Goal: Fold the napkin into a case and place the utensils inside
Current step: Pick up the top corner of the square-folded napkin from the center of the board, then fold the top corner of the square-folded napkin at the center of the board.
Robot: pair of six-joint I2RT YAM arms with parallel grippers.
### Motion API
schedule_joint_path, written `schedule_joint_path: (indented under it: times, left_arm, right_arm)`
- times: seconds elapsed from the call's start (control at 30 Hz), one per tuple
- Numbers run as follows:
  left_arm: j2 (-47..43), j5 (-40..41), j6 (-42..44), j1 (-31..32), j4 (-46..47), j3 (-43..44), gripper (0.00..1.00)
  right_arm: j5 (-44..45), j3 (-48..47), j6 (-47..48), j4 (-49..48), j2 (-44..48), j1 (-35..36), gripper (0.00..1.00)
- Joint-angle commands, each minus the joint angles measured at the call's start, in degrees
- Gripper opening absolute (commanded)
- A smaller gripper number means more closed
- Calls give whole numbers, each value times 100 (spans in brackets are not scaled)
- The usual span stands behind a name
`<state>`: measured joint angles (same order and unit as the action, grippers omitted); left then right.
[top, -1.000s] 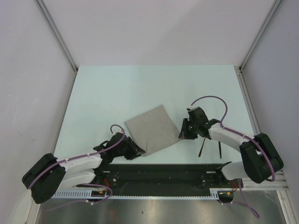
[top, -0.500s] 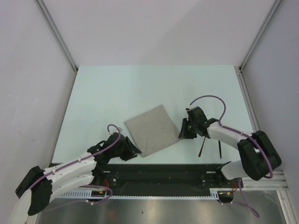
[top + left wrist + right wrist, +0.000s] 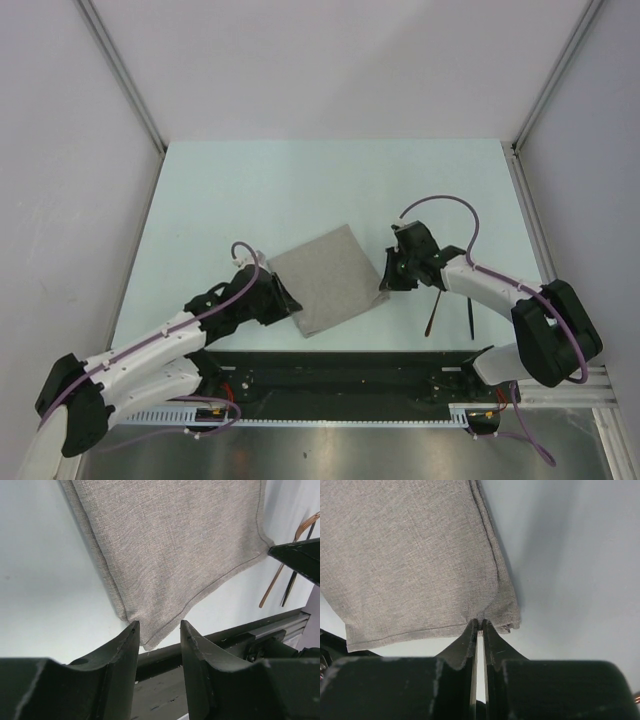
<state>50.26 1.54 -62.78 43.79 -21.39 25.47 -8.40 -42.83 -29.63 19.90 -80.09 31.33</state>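
Grey napkin lies flat on desk; right claw pinching its right corner, left claw spread around near corner. The fork and black piece are right of napkin.

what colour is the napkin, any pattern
The napkin is plain grey-beige, no pattern; the left wrist view shows it best.

Overhead, plus two wrist close-ups of napkin
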Motion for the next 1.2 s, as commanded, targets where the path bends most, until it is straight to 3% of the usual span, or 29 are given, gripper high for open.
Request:
schedule_joint_path:
  times: [0.0,0.13,0.23,0.33,0.43,0.63,1.17]
  left_arm:
    - [45,57,337,-142,-146,335,43]
    - [36,-109,722,-695,-173,415,40]
    - [80,-617,1030,-1738,-32,353,34]
    - [107,-892,1267,-2355,152,388,31]
    - [343,-989,1452,-2638,223,519,29]
    - [573,-1209,1532,-2946,363,564,27]
    - [458,-1349,1550,-3122,442,335,27]
  right_arm:
    - [-82,-322,220,-73,-76,109,2]
    - [-275,-866,299,-425,-594,549,0]
    - [-714,-1638,265,-680,-1419,795,0]
    - [-952,-2413,256,-987,-2245,1084,0]
    - [-1286,-3160,133,-1146,-2938,1234,0]
    - [-1761,-4170,-104,-1498,-3845,1402,0]
    - [-1981,-4857,-403,-1753,-4594,1455,2]
